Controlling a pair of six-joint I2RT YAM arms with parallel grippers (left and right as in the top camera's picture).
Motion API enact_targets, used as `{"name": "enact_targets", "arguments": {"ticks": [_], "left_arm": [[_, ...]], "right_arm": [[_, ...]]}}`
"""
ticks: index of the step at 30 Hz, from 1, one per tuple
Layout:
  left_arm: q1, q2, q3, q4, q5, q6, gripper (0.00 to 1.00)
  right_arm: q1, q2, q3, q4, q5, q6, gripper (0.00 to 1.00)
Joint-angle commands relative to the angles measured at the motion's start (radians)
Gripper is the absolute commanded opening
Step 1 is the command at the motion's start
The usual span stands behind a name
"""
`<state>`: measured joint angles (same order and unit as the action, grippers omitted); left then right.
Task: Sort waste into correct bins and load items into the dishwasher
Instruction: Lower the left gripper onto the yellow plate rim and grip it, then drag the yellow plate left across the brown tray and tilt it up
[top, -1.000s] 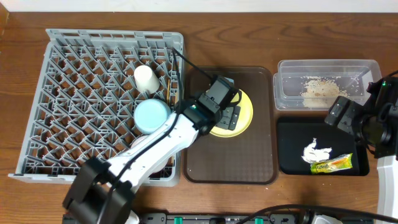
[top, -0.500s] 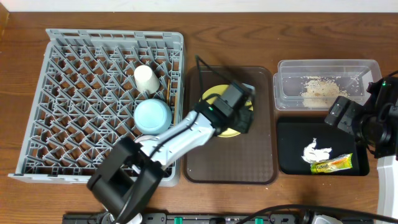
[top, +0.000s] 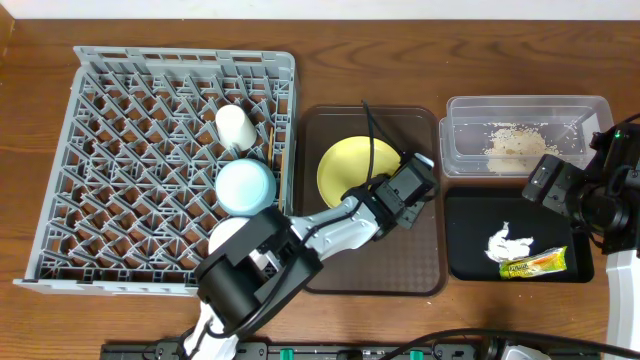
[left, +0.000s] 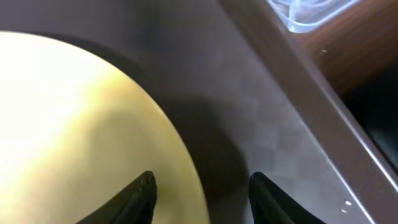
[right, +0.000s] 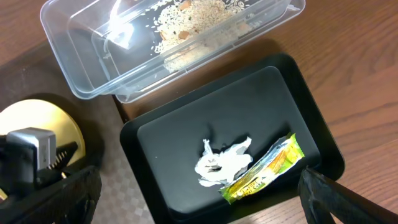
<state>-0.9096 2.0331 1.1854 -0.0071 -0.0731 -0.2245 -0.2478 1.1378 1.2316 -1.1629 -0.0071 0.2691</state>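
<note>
The round yellow plate (top: 352, 170) lies on the brown serving tray (top: 370, 260). My left gripper (top: 398, 192) is open at the plate's right edge. In the left wrist view (left: 202, 193) one finger is over the plate (left: 74, 124) and the other over the tray (left: 267, 124). My right gripper (top: 578, 200) is open and empty above the black tray (top: 470, 215), which holds the white tissue (top: 505, 242) and the snack wrapper (top: 535, 263). The clear tub (top: 460, 150) holds food scraps (top: 515, 145). The grey rack (top: 110, 150) holds the white cup (top: 235, 125), light blue bowl (top: 245, 185), white bowl (top: 232, 238) and chopsticks (top: 280, 150).
The right wrist view shows the tissue (right: 221, 162) and wrapper (right: 264, 171) in the black tray (right: 186, 124), the tub (right: 93, 81) behind it, and the left gripper (right: 34, 155) by the plate (right: 37, 121). Bare wood surrounds the rack and trays.
My left gripper has moved right, from over the middle of the plate to its right edge, uncovering the plate. The right arm has not moved.
</note>
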Motion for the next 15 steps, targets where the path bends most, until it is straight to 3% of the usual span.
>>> {"name": "enact_targets", "arguments": {"ticks": [1,5,9,15], "left_arm": [[0.008,0.051,-0.003,-0.01,-0.055,0.052,0.42],[0.007,0.068,-0.003,-0.035,-0.019,0.026,0.08],[0.007,0.064,-0.003,-0.052,0.078,0.026,0.08],[0.008,0.004,-0.003,-0.078,0.103,0.025,0.08]], "right_arm": [[-0.007,-0.003,0.012,0.0,0.003,-0.001,0.99],[-0.007,-0.003,0.012,0.0,0.003,-0.001,0.99],[-0.007,-0.003,0.012,0.0,0.003,-0.001,0.99],[-0.007,-0.003,0.012,0.0,0.003,-0.001,0.99]]}}
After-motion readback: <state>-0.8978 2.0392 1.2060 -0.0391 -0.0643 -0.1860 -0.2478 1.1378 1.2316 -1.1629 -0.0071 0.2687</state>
